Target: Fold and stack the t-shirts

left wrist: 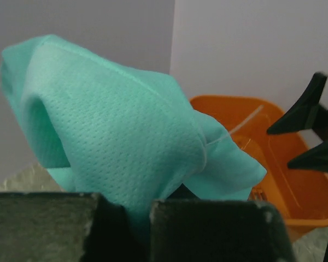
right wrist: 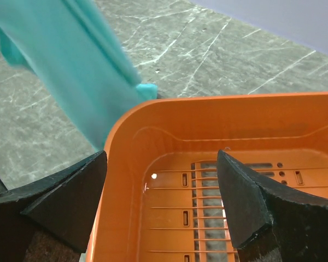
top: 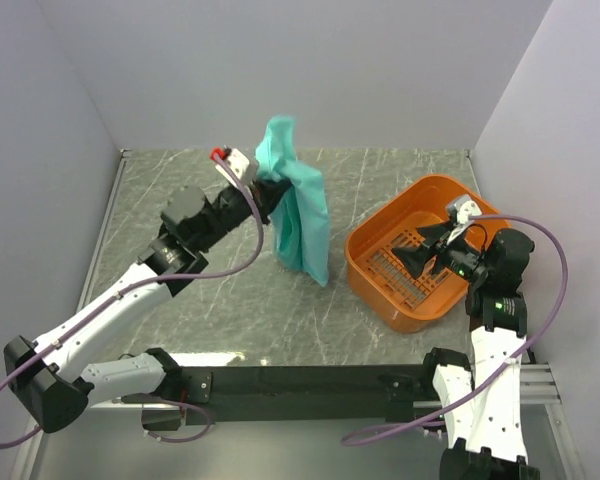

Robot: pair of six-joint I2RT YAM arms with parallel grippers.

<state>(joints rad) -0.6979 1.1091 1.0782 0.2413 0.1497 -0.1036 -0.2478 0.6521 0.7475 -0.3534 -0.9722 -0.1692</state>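
Fabric of one turquoise t-shirt hangs bunched from the left gripper, which is clenched on a fold near the garment's upper end. In the left wrist view the two dark fingers sit tight together with the mesh-textured cloth pinched between them and billowing up above them. The shirt is lifted off the counter, roughly at its middle and toward the far side. From the overhead view it drapes down in a long, narrow bundle, and its lower tip ends just left of the orange basket. Whether that tip rests on the counter or hangs just above it cannot be told. A short peak of cloth stands up beyond the grip, against the far wall.

On the right side of the counter sits the basket, a rounded orange plastic tray with a slotted floor. The right gripper is poised over it, released, its fingers spread wide apart with nothing between them. Through that gap the right wrist view shows the basket's rim and slots. Beyond the rim is the hanging t-shirt, with a corner of it close beside the basket's far left edge. The two arms are well apart.
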